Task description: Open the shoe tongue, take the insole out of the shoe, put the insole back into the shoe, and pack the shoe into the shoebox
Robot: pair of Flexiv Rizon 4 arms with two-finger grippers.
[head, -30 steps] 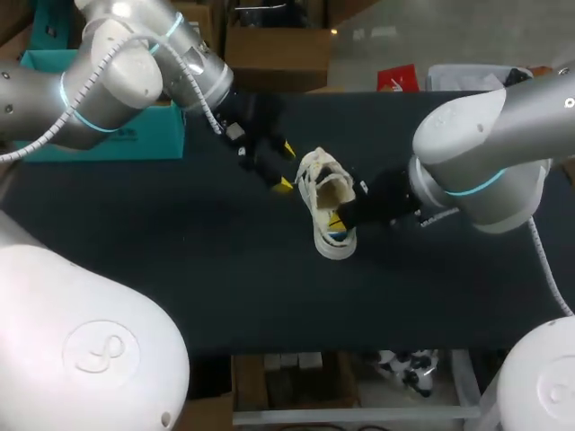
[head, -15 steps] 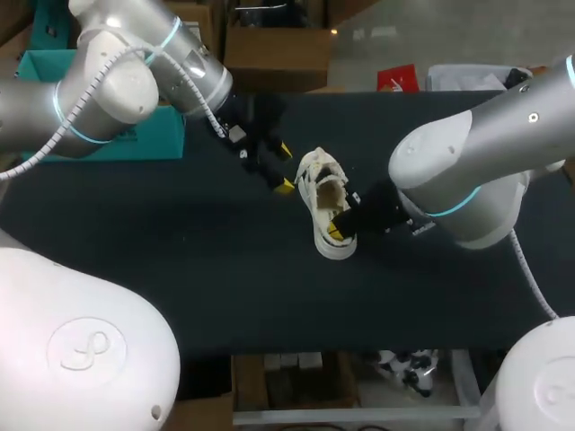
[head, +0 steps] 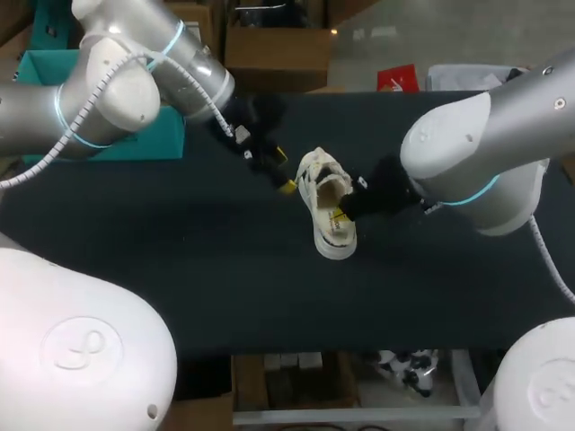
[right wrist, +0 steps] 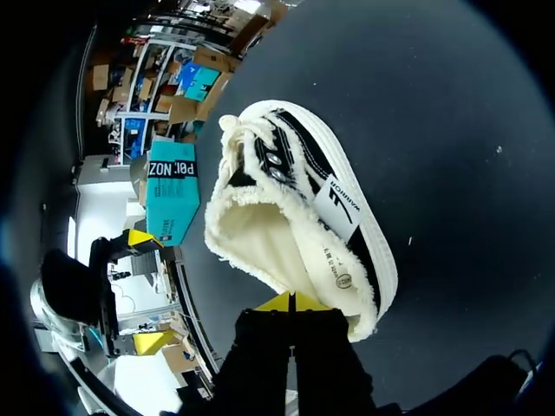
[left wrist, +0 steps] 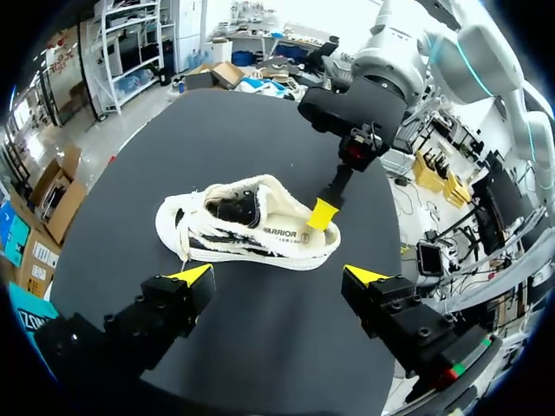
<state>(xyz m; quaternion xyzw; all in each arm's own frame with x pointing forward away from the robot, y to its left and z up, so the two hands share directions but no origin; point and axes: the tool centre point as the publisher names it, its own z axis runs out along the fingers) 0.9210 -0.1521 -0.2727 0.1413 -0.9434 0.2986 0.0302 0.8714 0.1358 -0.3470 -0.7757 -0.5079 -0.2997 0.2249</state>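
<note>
A cream shoe (head: pixel 326 205) with black side stripes and a fleecy lining lies on the black table, also seen in the left wrist view (left wrist: pixel 247 227) and the right wrist view (right wrist: pixel 295 225). My right gripper (head: pixel 340 215) is shut, its yellow tips (right wrist: pixel 290 302) together against the rim of the shoe's opening at the heel (left wrist: pixel 323 214). I cannot tell whether anything is pinched. My left gripper (head: pixel 283 171) stands wide open just beside the shoe's other side, not touching it (left wrist: pixel 277 276). The teal shoebox (head: pixel 117 135) sits at the table's far left (right wrist: pixel 171 199).
The black table top (head: pixel 198 269) spreads wide around the shoe, with its front edge (head: pixel 269 352) well away from both grippers. My two big arm bodies hang over the table's left and right sides.
My right gripper dipped along the shoe's heel side and came back up a little, tips still together. The left gripper turned slightly in place. The shoe barely shifted.
</note>
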